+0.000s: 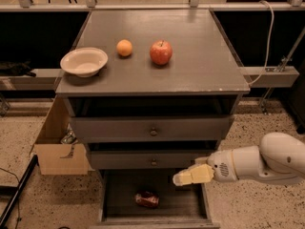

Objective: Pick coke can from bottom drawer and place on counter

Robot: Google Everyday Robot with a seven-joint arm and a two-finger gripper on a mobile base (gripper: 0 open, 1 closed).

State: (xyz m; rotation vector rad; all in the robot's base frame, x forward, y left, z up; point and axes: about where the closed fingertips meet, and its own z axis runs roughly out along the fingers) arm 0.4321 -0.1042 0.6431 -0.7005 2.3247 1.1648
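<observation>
Speckled floor, with a grey cabinet at frame centre. The counter [200, 75] carries a bowl [84, 61], an orange [124, 47] and an apple [161, 52] across its upper-left area. The bottom drawer [181, 206] stands open at lower centre. The coke can [147, 199] lies on its side on the drawer's dark floor. The gripper [178, 178] enters from the right and hangs over the drawer, up and right of the can and apart from it. Whether it is wide or narrow cannot be told. A cardboard box [59, 159] sits at lower left.

My single camera, high before the cabinet [152, 128], tilted down, mid-distance, counter [200, 61] at 12 o'clock, gripper [180, 178] at 5 o'clock.
</observation>
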